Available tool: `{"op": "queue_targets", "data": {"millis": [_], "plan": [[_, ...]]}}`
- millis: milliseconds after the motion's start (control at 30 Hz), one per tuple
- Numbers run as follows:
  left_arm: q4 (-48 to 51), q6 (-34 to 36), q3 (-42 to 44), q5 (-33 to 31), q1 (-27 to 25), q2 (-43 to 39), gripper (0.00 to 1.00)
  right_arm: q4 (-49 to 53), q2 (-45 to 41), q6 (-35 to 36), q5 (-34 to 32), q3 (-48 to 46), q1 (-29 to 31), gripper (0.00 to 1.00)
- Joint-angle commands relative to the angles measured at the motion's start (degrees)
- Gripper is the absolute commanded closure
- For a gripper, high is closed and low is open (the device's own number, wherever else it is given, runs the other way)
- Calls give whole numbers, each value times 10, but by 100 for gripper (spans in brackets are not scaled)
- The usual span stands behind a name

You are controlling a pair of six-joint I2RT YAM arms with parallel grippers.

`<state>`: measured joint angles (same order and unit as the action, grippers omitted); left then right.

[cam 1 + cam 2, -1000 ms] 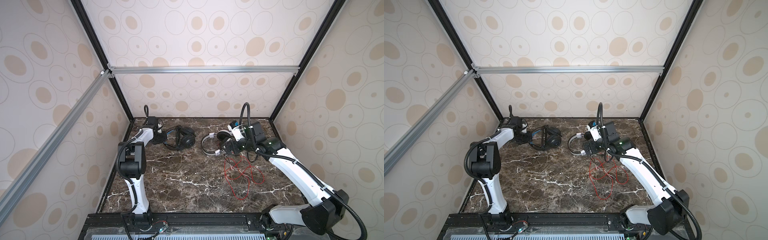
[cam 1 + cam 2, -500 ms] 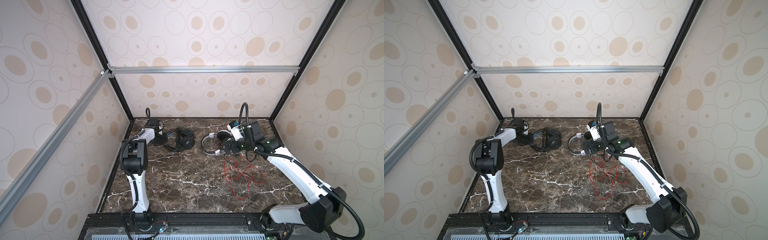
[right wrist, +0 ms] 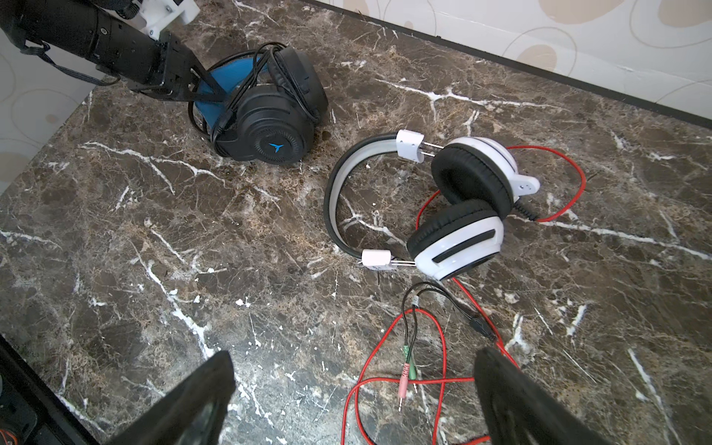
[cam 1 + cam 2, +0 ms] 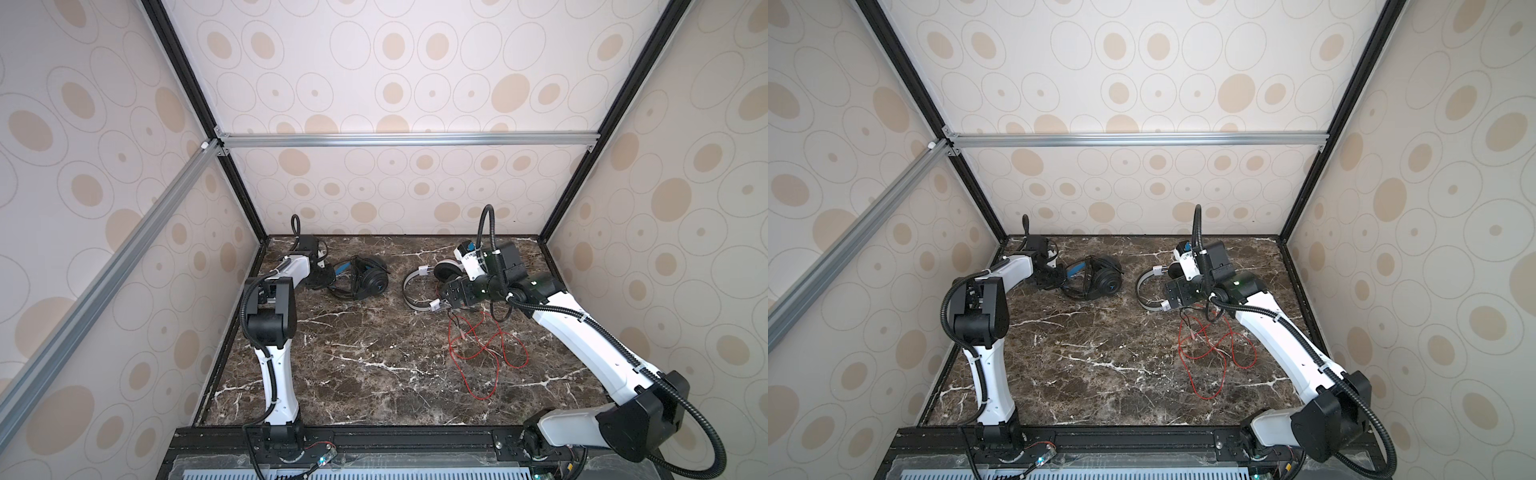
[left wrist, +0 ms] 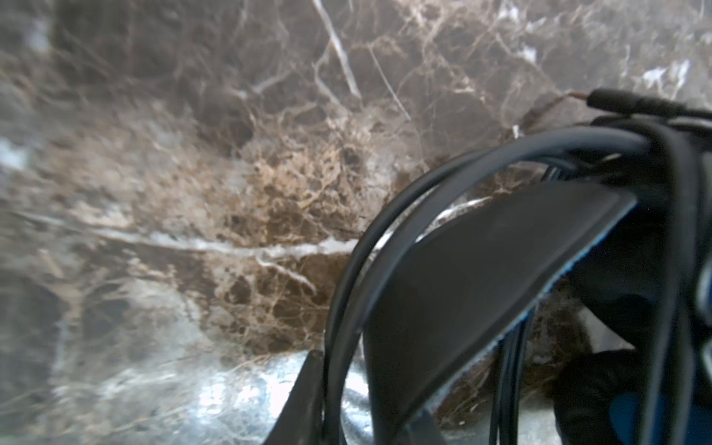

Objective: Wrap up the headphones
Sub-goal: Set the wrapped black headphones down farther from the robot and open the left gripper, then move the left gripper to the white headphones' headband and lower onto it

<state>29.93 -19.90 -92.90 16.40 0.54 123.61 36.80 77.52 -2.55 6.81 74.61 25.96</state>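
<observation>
Now in step: black set looks wound; white set's cord is next, by my reading.
Black set [image 3: 269, 127]: far left of surface [image 3: 192, 231], black cord [image 3: 231, 108] looped across its band.
Left hand [image 3: 208, 90]: at that band, jaws partly apart about the cord; gripping or let go, cannot tell.
White set [image 3: 458, 239]: right of black set, apart from it, lying flat, cups together.
Red cord [image 3: 416, 381]: loose, sprawled on surface beside white set; plugs [image 3: 404, 370] among its loops.
Right hand [image 3: 354, 356]: released, wide, empty, above red cord.
Method: take cord close to the cup, not mid-tangle; steady white set with the other hand; wind round band with light, even pull; tuck plugs last.
</observation>
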Motion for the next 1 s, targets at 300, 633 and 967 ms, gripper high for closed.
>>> {"op": "queue_targets", "data": {"millis": [300,633,967], "plan": [[23,-4,-34,-56,-4,-82,2,-4,25,5,6,39,0,0],[26,-30,104,-108,-115,-255,2,-1,36,12,-15,42,0,0],[-32,-183,220,-145,-327,-333,2,-5,36,11,-41,21,0,0]]}}
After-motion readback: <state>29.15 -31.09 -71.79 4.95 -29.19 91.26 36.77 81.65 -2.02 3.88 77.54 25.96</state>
